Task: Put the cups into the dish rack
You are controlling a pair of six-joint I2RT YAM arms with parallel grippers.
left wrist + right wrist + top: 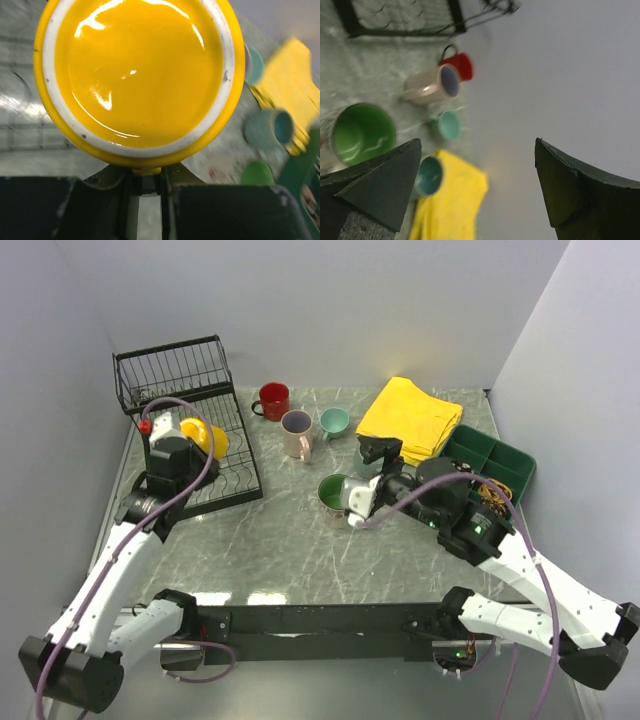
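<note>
From above, you can see your left gripper (188, 447) closed tight on the yellow mug (208, 437). It holds the mug over the flat part of the dish rack (175, 365). Your right gripper (366, 478) is wide open with nothing in it. The mug with green inside (333, 491) stands on the table (280, 540), just beside that open gripper. The red mug (272, 400), the pink mug (297, 433) and the small teal mug (333, 421) stand farther back, between the rack and the yellow cloth (410, 418).

In your left wrist view, the round bottom of the yellow mug fills most of the picture. The fingers (225, 210) pinch it at its lower edge. The part they pinch is too small to make out.

In your right wrist view, the two dark fingers (380, 185) stand far apart, and the yellow cloth and the wall show between them. All the mugs sit off to the left. The grey-green mug (429, 175) is closest to the left finger, touching the cloth's edge.
</note>
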